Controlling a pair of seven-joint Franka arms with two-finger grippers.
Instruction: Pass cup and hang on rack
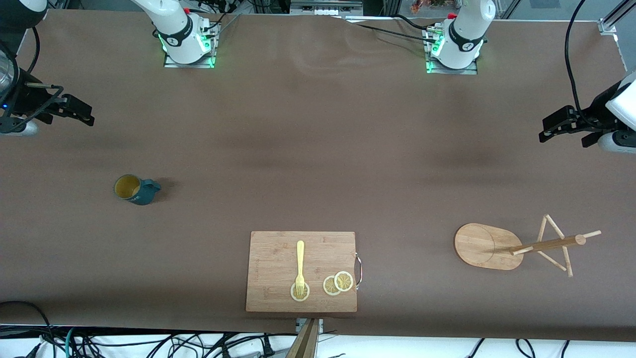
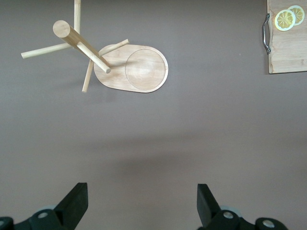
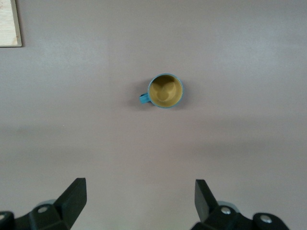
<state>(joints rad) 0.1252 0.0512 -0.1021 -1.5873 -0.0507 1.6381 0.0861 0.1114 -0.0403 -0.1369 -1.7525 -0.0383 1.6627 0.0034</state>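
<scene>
The cup (image 1: 135, 189) stands upright at mid-left of the front view; the rack (image 1: 502, 244) stands at lower right. The right gripper (image 1: 74, 112) at the left edge and the left gripper (image 1: 559, 127) at the right edge both hang wide and empty.

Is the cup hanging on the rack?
No, the cup stands on the table toward the right arm's end, away from the rack, whose pegs are bare.

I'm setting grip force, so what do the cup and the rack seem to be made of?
Cup: probably glazed ceramic, dark teal outside, yellowish-tan inside with a faint sheen.
Rack: light wood, likely bamboo, matte, with visible grain on its oval base and plain round pegs.
</scene>
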